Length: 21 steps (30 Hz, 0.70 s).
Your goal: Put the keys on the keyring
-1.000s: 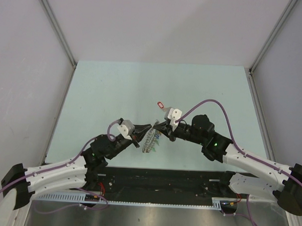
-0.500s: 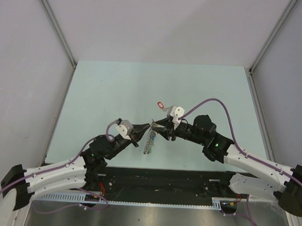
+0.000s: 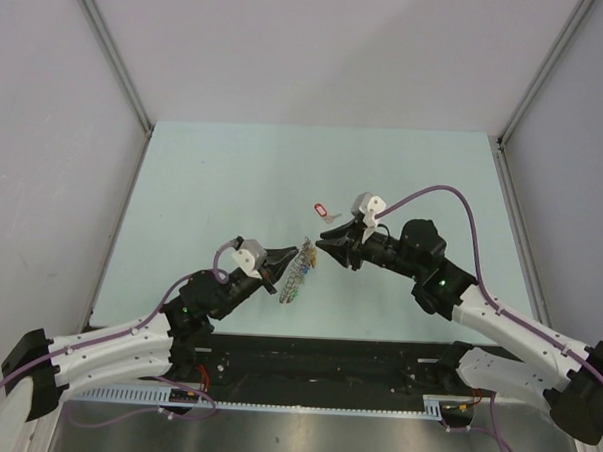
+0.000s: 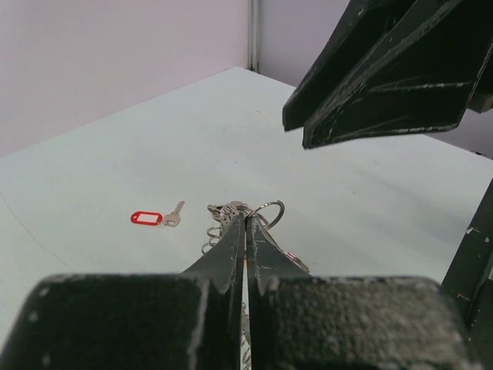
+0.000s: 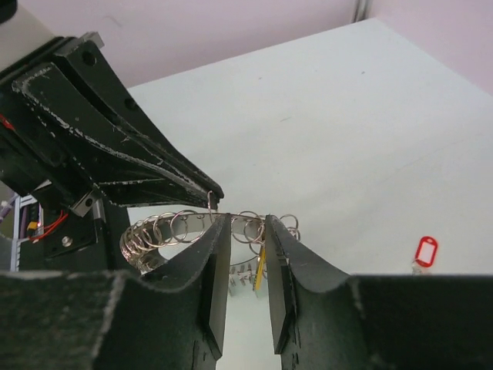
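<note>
Top external view: left pincer (image 3: 296, 254) clamps the keyring (image 3: 298, 273) — right pincer (image 3: 322, 245), slightly parted and empty, sits just beside it; silver key (image 3: 322, 209) with a red tag lies on the bench (image 3: 234, 173) beyond.

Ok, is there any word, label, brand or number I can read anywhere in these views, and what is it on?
No readable text in any view.
Red oblong plastic key tag lying on the pale green table: its white label window looks blank, but it is too small to be sure.
Small tags bunched on the grey wire keyring: too small and blurred to read.
</note>
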{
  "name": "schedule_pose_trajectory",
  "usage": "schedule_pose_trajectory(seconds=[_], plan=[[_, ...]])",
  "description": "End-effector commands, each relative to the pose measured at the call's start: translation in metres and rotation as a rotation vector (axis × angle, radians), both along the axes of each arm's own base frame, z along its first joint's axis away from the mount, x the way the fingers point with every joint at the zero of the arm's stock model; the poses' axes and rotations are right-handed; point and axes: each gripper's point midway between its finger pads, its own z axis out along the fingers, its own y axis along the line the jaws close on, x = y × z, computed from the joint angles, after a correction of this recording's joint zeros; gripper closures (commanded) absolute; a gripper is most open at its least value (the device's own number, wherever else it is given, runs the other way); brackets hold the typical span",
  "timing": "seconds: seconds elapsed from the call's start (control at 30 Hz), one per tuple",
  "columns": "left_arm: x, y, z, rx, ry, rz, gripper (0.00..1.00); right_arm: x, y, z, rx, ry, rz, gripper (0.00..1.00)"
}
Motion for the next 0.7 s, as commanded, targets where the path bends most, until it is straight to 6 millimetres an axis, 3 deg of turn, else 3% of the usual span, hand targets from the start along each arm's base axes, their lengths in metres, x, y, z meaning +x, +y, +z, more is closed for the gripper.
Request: schedule_pose_trajectory(seconds=[0.0,0.43,0.67], plan=[[0.001,0.005,0.035,-0.112,-0.038,0.023,1.00,-0.003,0.013,0.010,0.034,0.019,0.059,0.72],[0.006,0.005,0.032,-0.090,-0.006,0.042,1.00,0.001,0.029,-0.004,0.011,0.027,0.067,0.75],[0.010,0.009,0.031,-0.086,0.029,0.080,1.00,0.012,0.011,-0.010,-0.035,0.021,-0.006,0.71]])
